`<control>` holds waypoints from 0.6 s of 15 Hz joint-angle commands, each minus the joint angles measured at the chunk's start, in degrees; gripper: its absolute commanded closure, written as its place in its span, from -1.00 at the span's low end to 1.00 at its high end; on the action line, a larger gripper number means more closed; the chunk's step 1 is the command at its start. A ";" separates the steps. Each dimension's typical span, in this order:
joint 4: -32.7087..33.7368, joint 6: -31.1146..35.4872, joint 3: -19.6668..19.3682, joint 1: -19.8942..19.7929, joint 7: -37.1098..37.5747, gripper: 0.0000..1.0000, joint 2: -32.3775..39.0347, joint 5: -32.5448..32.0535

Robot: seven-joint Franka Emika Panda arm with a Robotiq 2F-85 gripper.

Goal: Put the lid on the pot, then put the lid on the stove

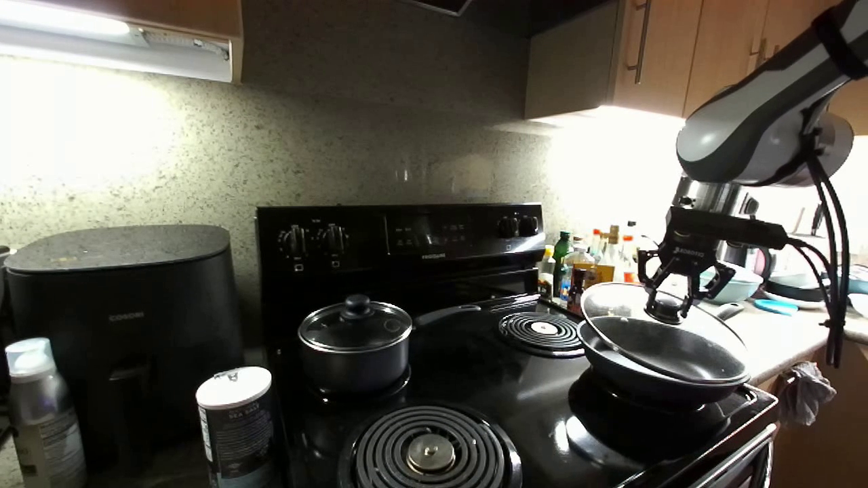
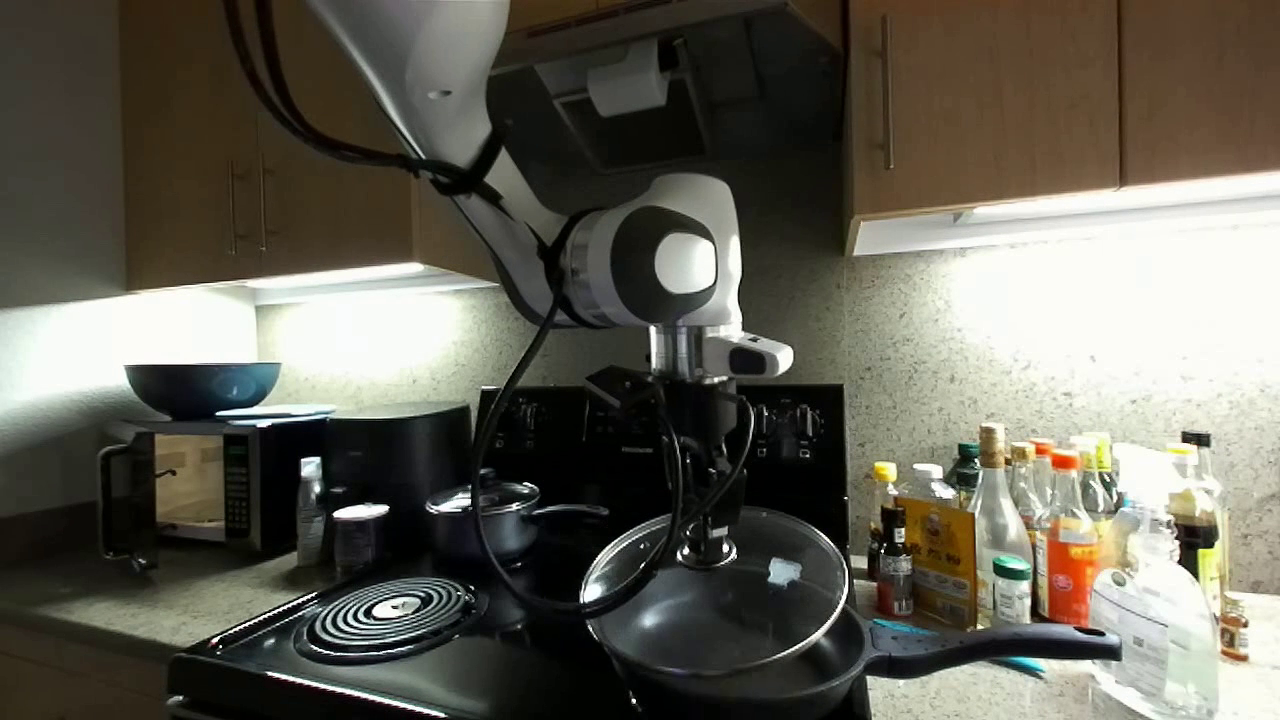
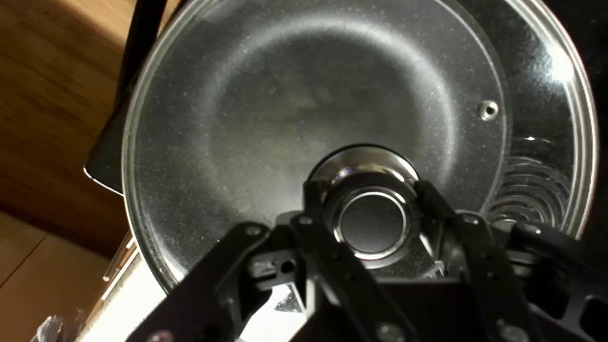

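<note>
My gripper is shut on the black knob of the lid, a large clear glass dome with a steel rim. In the wrist view the fingers press the knob from both sides. The lid hangs tilted over the pot, a wide black frying pan. Its back edge is raised well above the pan, while its front edge sits low, near or at the pan's rim; contact there I cannot tell. The pan stands on the black stove, its handle pointing off over the counter.
A smaller lidded pot occupies a back burner. Two coil burners are uncovered. Several bottles and a spray bottle crowd the counter by the pan handle. A salt canister and an air fryer stand to the left of the stove.
</note>
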 commanded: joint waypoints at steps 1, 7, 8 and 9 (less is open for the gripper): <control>1.47 -2.64 -1.05 0.24 -0.52 0.50 2.17 0.28; 0.69 -2.61 -1.96 0.53 -0.01 0.00 3.80 -0.02; 0.69 -2.61 -1.97 0.54 -0.01 0.00 3.82 -0.02; 0.68 -2.61 -1.97 0.55 -0.01 0.50 3.82 -0.03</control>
